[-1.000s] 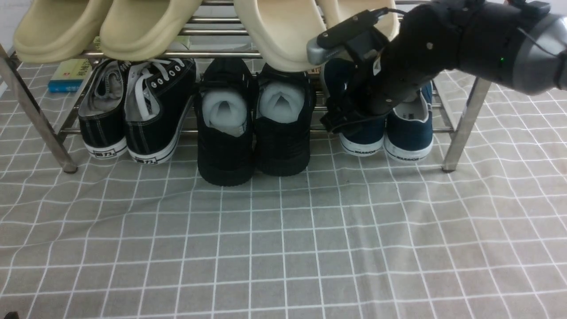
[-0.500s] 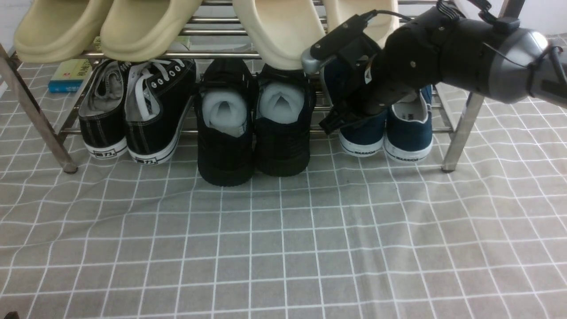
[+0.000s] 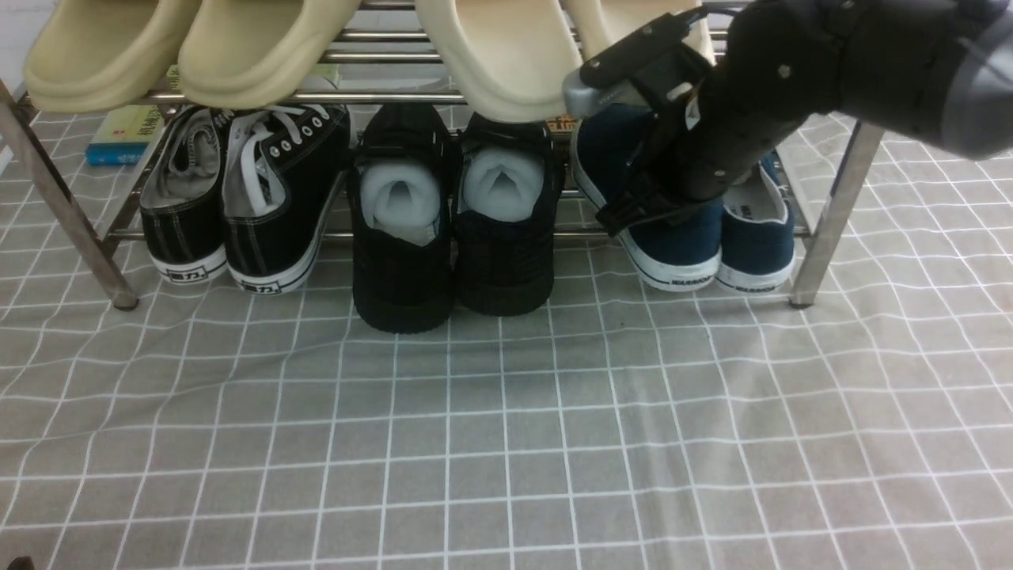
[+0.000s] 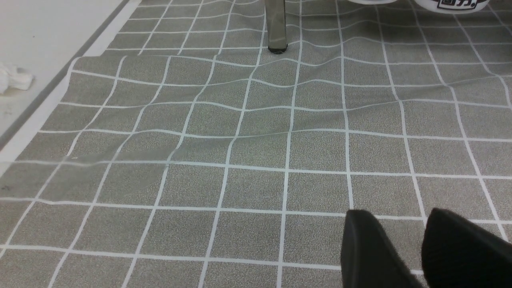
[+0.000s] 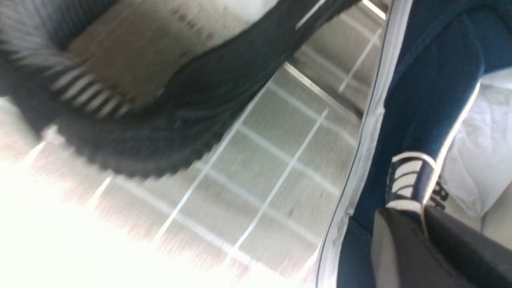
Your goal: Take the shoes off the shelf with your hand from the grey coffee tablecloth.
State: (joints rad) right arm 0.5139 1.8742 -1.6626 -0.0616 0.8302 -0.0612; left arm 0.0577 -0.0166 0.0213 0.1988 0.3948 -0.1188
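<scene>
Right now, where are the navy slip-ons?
Front view, right side: the navy slip-ons on the lower tier of the shelf, between the all-black shoes and its right leg, right gripper gripping one heel.

Navy shoes [image 3: 687,241], white soles; grey-taupe tablecloth [image 3: 506,427], white grid; silver shelf [image 3: 380,97]; slippers [image 3: 261,47] probably cream.

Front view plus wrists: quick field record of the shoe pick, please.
target: navy shoes, right end of the shelf, lower tier, heels towards the camera
right gripper: shut on one navy shoe's heel
left gripper: open, empty, over the grey cloth
neighbours: all-black shoes and black lace-up sneakers on the same tier; beige slippers on the top tier
status: pair not yet clear of the shelf
</scene>
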